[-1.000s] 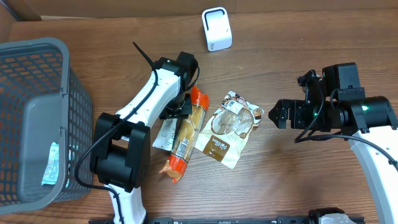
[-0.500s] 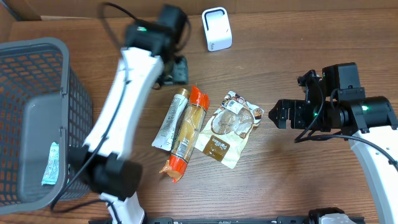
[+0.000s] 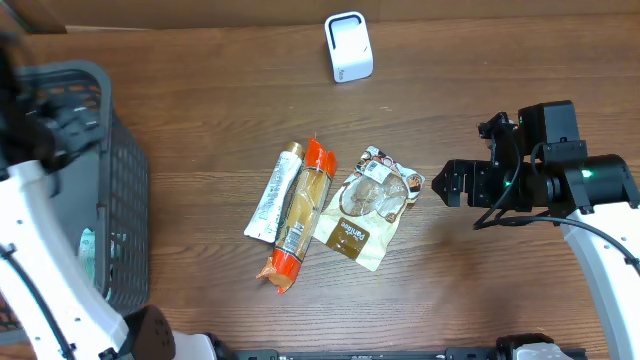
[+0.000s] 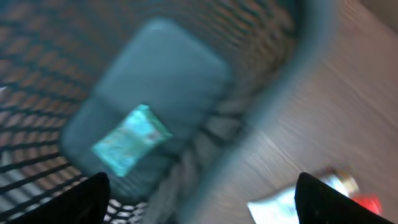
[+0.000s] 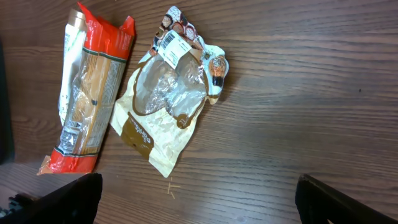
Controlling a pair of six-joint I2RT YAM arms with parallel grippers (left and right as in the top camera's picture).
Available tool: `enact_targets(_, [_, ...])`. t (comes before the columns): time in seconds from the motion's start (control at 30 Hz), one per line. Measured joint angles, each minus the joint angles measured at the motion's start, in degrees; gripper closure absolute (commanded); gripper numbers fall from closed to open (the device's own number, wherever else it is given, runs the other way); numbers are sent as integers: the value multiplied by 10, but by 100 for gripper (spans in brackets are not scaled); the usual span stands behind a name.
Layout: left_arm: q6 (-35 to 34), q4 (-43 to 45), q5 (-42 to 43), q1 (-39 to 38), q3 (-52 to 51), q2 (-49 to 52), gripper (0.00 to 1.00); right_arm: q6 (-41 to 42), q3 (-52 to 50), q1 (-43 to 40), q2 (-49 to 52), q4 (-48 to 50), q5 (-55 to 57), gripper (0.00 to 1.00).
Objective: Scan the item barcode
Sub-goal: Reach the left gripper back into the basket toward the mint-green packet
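right pincer (image 3: pixel 443 186) hangs wide open and empty, and we've got the tan snack bag (image 3: pixel 365 205) lying slantwise on the table (image 3: pixel 500 80) close ahead of it, far nearer than the left pincer (image 4: pixel 205 196), open too, over the basket (image 3: pixel 128 210).

Beige pouch (image 3: pixel 366 207) flat, barcode label (image 5: pixel 175 45) up

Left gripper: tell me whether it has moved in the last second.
Yes. The left gripper has swung left, from the orange packet in mid-table to above the grey basket.
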Motion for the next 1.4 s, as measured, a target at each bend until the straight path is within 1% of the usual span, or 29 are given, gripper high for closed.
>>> enact_targets(0.1, [12,17,34,93,-12,0,17,0,0,0,0,0,0,0])
enact_targets(0.2, [20,28,65,165,-31,0,17,0,0,0,0,0,0,0])
enact_targets(0.3, [27,55,85,198,-52,0,17,0,0,0,0,0,0,0])
enact_targets(0.43, [31,92,98,203,-100,0,15,0,0,0,0,0,0,0])
enact_targets(0.5, [33,109,98,203,-137,0,5,0,0,0,0,0,0,0])
enact_targets(0.53, [33,122,95,203,-160,0,4,0,0,0,0,0,0,0])
enact_targets(0.7, [51,197,84,203,-283,2,4,0,0,0,0,0,0,0])
enact_targets(0.83, [93,272,80,203,-389,1,4,0,0,0,0,0,0,0])
enact_targets(0.93, [139,328,77,203,-469,1,2,0,0,0,0,0,0,0])
enact_targets(1.07, [197,389,76,203,-548,1,4,0,0,0,0,0,0,0])
enact_targets(1.2, [252,435,76,203,-606,1,6,0,0,0,0,0,0,0])
enact_targets(1.3, [284,459,76,203,-635,1,4,0,0,0,0,0,0,0])
enact_targets(1.4, [296,469,76,203,-643,1,3,0,0,0,0,0,0,0])
